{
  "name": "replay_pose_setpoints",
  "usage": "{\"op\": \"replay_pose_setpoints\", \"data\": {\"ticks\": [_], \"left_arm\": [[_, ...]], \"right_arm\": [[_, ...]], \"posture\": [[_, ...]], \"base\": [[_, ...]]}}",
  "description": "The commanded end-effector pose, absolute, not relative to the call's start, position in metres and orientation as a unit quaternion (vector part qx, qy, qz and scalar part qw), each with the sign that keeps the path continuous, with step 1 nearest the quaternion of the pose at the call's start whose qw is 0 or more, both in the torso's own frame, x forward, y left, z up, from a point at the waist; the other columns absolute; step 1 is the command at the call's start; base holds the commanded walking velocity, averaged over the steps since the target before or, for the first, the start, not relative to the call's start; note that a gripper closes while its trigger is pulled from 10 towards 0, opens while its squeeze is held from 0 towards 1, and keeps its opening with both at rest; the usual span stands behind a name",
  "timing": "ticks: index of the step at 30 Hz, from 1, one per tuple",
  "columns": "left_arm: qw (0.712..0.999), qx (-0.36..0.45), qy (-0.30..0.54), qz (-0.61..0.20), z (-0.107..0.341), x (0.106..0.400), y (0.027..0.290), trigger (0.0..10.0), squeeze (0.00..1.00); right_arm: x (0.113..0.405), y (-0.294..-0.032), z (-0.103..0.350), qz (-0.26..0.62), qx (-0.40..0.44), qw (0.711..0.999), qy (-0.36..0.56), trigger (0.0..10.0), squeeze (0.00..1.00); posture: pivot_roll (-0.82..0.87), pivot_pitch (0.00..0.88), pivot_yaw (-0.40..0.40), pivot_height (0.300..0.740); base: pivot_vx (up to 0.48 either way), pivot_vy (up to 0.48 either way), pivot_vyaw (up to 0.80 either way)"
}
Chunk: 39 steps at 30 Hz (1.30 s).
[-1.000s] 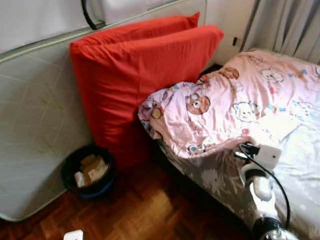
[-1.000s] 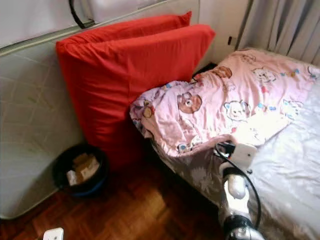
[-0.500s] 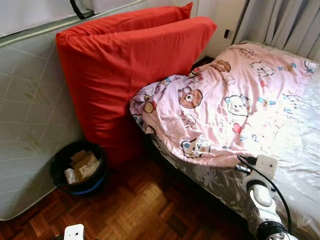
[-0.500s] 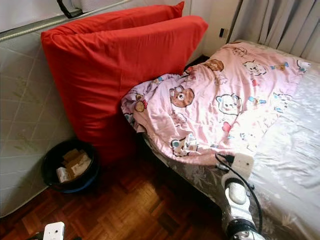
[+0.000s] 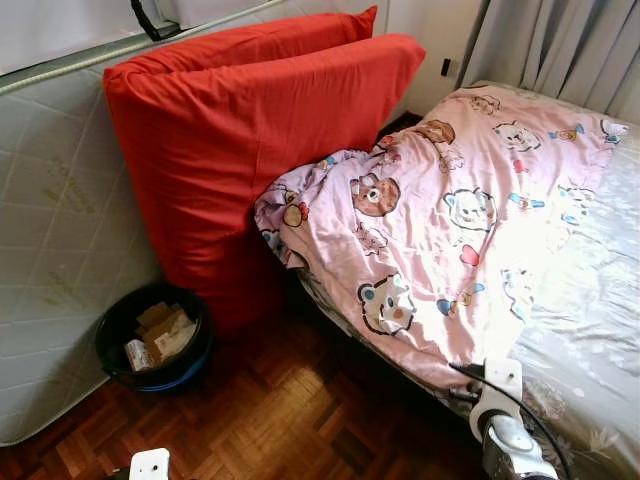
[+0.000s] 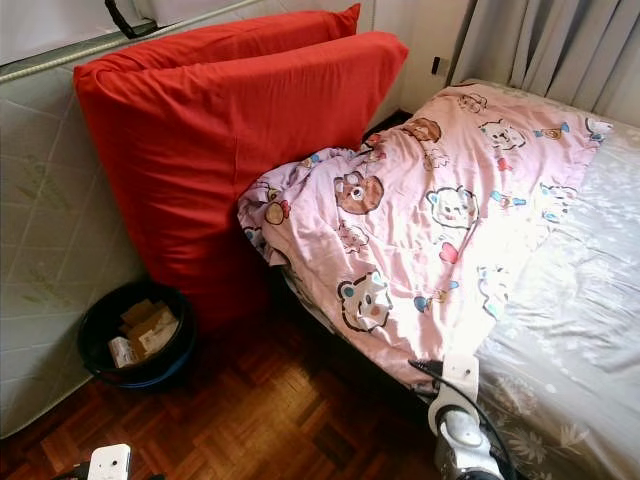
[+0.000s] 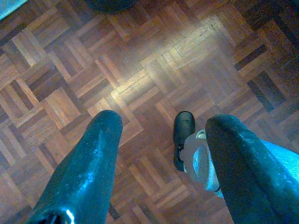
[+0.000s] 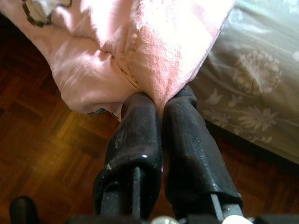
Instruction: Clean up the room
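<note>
A pink blanket [image 5: 440, 210] with cartoon bears lies spread over the bed [image 5: 590, 300], which has a grey flowered sheet. Its near edge hangs over the bed's side. My right gripper [image 8: 161, 100] is shut on that edge, with pink cloth [image 8: 140, 51] bunched between the two black fingers, well above the floor beside the bed. The right arm [image 5: 505, 440] comes up at the lower right of the eye views. My left gripper [image 7: 166, 121] hangs open over the parquet, nothing between its fingers [image 7: 88, 163].
Two big red cushions [image 5: 250, 150] lean on an upright mattress [image 5: 50, 250] at the left. A black bin [image 5: 152, 340] holding cardboard scraps stands on the parquet floor [image 5: 290, 420] below them. Grey curtains [image 5: 560, 45] hang behind the bed.
My right gripper has drawn back toward me and lower, pulling the blanket's edge with it. The blanket now lies flatter and reaches farther down the bed. The camera has also shifted.
</note>
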<state>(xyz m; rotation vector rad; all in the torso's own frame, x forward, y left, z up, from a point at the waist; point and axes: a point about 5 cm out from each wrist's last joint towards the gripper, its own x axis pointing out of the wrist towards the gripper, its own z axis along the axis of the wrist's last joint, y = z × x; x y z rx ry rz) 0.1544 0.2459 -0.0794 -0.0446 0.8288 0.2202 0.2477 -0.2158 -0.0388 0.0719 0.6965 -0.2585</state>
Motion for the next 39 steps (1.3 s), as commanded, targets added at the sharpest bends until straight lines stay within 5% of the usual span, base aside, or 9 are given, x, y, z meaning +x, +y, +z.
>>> {"op": "replay_pose_setpoints", "data": {"ticks": [1, 8, 9, 10, 11, 18, 25, 26, 39], "left_arm": [[0.904, -0.016, 0.414, 0.105, -0.082, 0.148, 0.248, 10.0, 0.0], [0.904, -0.014, 0.414, 0.103, -0.082, 0.148, 0.248, 10.0, 0.0], [0.904, -0.014, 0.414, 0.103, -0.082, 0.148, 0.248, 10.0, 0.0], [0.904, -0.015, 0.414, 0.103, -0.082, 0.148, 0.248, 10.0, 0.0], [0.904, -0.015, 0.415, 0.102, -0.082, 0.148, 0.248, 10.0, 0.0], [0.905, -0.016, 0.413, 0.105, -0.082, 0.148, 0.247, 10.0, 0.0], [0.905, -0.017, 0.412, 0.106, -0.081, 0.15, 0.247, 10.0, 0.0], [0.905, -0.017, 0.412, 0.105, -0.081, 0.15, 0.247, 10.0, 0.0], [0.905, -0.019, 0.412, 0.103, -0.081, 0.152, 0.247, 10.0, 0.0]], "right_arm": [[0.242, -0.215, -0.043, -0.122, 0.036, 0.927, 0.354, 10.0, 0.0], [0.239, -0.215, -0.046, -0.114, 0.037, 0.925, 0.361, 10.0, 0.0], [0.239, -0.215, -0.046, -0.114, 0.038, 0.924, 0.362, 10.0, 0.15], [0.238, -0.215, -0.046, -0.114, 0.038, 0.924, 0.362, 10.0, 0.15], [0.237, -0.216, -0.047, -0.115, 0.037, 0.923, 0.365, 10.0, 0.57], [0.23, -0.216, -0.052, -0.116, 0.04, 0.917, 0.379, 10.0, 0.85], [0.22, -0.214, -0.059, -0.118, 0.055, 0.91, 0.394, 10.0, 0.78], [0.216, -0.206, -0.063, -0.09, 0.05, 0.91, 0.401, 10.0, 0.0], [0.178, -0.194, -0.085, -0.103, 0.083, 0.886, 0.445, 10.0, 0.0]], "posture": [[0.05, 0.07, -0.005, 0.74], [0.05, 0.065, -0.007, 0.74], [0.05, 0.065, -0.007, 0.74], [0.05, 0.065, -0.007, 0.74], [0.05, 0.066, -0.008, 0.74], [0.05, 0.077, -0.012, 0.74], [0.04, 0.082, -0.01, 0.74], [0.03, 0.084, -0.009, 0.74], [0.03, 0.09, -0.009, 0.74]], "base": [[0.0, 0.0, 0.0], [0.0, 0.0, 0.0], [0.0, 0.0, 0.0], [0.0, 0.0, 0.0], [0.0, 0.0, 0.0], [0.0, 0.0, 0.0], [0.0, 0.0, 0.0], [0.0, 0.0, 0.0], [0.0, 0.0, 0.0]]}}
